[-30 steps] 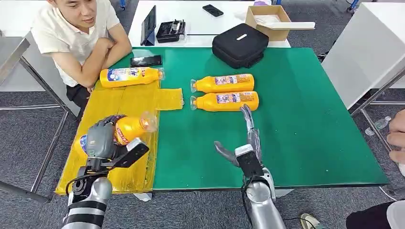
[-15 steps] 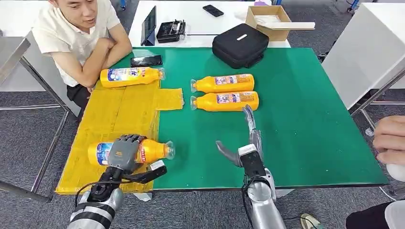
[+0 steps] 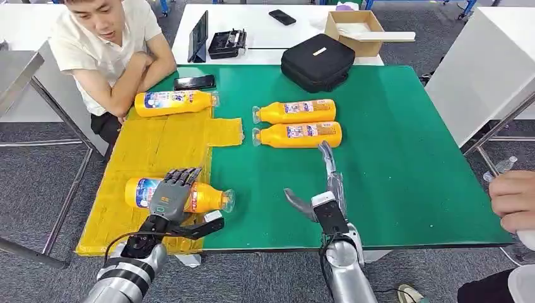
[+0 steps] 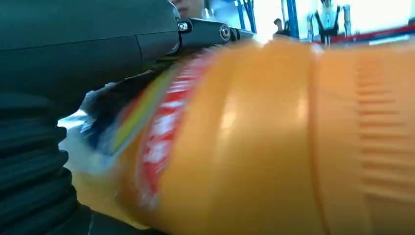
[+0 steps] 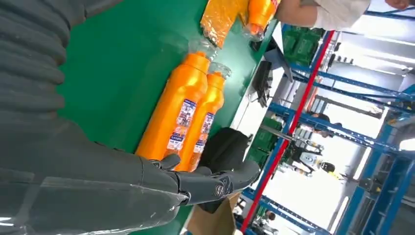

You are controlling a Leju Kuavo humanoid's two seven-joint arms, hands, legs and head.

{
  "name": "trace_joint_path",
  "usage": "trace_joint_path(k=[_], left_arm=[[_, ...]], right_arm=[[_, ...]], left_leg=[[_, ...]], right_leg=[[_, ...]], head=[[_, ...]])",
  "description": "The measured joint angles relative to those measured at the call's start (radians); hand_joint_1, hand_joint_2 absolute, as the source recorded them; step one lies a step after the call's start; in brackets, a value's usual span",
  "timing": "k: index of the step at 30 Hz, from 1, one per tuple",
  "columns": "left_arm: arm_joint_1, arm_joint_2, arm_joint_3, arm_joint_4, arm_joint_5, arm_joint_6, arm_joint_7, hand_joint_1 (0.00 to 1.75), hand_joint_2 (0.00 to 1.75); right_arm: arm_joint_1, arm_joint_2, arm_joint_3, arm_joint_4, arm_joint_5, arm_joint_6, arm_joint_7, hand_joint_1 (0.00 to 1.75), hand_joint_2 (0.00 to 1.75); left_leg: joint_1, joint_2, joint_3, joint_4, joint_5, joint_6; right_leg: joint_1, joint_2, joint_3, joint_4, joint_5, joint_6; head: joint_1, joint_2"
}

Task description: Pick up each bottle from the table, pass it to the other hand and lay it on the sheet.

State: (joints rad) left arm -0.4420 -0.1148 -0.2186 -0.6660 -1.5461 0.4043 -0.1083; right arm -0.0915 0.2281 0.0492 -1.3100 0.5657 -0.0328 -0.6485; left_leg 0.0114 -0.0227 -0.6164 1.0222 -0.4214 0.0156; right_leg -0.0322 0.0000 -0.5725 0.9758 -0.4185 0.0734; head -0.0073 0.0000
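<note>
where the yellow sheet (image 3: 148, 158) covers the left part of the green surface (image 3: 391, 158), an orange bottle (image 3: 189, 197) lies on its side near the front edge, its clear cap pointing right and reaching just past the sheet's edge onto the green. the left hand (image 3: 169, 196) rests on top of this bottle with its dark fingers (image 3: 180, 177) stretched over the label and the thumb low at the near side; in the left wrist view the bottle's orange body sits right up against the hand, but whether the fingers are actually clamping it or just lying on it i cannot tell. a second orange bottle (image 3: 173, 102) lies on the far end of the sheet, cap to the right, just in front of a seated person's folded arms (image 3: 126, 82) and a black phone (image 3: 194, 82). two more orange bottles, the far one (image 3: 295, 112) and the near one (image 3: 298, 134), lie side by side and touching on the bare green surface, caps to the left, apart from the sheet. the right hand (image 3: 322, 186) hovers just in front of the near one, fingers straight and spread, thumb out to the left, holding nothing. a black case (image 3: 317, 60) sits at the far edge of the surface. another person's hand (image 3: 512, 202) shows at the right edge.
</note>
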Motion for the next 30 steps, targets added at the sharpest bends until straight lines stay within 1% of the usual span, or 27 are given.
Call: trace_joint_path(k=[4,10,13,19,23,29,30], left_arm=[[-0.036,0.0,0.003,0.053,0.037,-0.093,-0.017,0.0,1.75],[-0.074,0.0,0.006,0.101,0.051,-0.144,-0.036,0.0,1.75],[-0.083,0.0,0.006,0.115,0.051,-0.149,-0.038,0.0,1.75],[-0.091,0.0,0.006,0.13,0.053,-0.152,-0.038,0.0,1.75],[-0.107,0.0,0.009,0.143,0.067,-0.192,-0.038,0.0,1.75],[-0.104,-0.005,0.002,0.148,0.072,-0.147,-0.047,0.0,1.75],[-0.101,-0.008,-0.002,0.144,0.07,-0.129,-0.05,0.0,1.75]], right_arm=[[-0.017,-0.004,-0.003,0.029,0.006,-0.003,-0.018,0.0,1.75],[-0.039,-0.011,-0.009,0.073,0.016,-0.016,-0.035,0.0,1.75],[-0.047,-0.014,-0.012,0.088,0.02,-0.019,-0.039,0.0,1.75],[-0.057,-0.016,-0.017,0.108,0.021,-0.019,-0.04,0.0,1.75],[-0.064,-0.017,-0.018,0.118,0.021,-0.021,-0.045,0.0,1.75],[-0.065,-0.019,-0.02,0.125,0.021,-0.022,-0.046,0.0,1.75],[-0.063,-0.019,-0.021,0.124,0.021,-0.022,-0.046,0.0,1.75]], left_leg=[[0.0,0.0,0.007,-0.001,-0.001,-0.001],[0.0,-0.001,0.011,-0.001,0.001,-0.001],[0.0,-0.003,0.013,-0.001,0.001,-0.001],[0.0,-0.003,0.014,-0.001,0.002,-0.001],[0.0,-0.003,0.015,-0.001,0.001,-0.001],[0.0,-0.003,0.015,-0.001,0.002,-0.001],[0.0,-0.003,0.015,-0.001,0.001,-0.001]], right_leg=[[0.0,0.0,-0.001,0.0,-0.002,-0.003],[0.0,-0.001,0.004,0.0,-0.001,-0.003],[0.0,-0.002,0.013,0.0,0.0,-0.001],[0.0,-0.002,0.015,0.0,0.0,-0.001],[0.0,-0.002,0.016,0.0,0.0,-0.001],[0.0,-0.002,0.013,0.0,0.0,-0.001],[0.0,-0.002,0.007,0.0,0.0,-0.001]], head=[[0.0,0.0],[0.0,0.0],[0.0,0.0],[0.0,0.0],[0.0,0.0],[0.0,0.0],[0.0,0.0]])
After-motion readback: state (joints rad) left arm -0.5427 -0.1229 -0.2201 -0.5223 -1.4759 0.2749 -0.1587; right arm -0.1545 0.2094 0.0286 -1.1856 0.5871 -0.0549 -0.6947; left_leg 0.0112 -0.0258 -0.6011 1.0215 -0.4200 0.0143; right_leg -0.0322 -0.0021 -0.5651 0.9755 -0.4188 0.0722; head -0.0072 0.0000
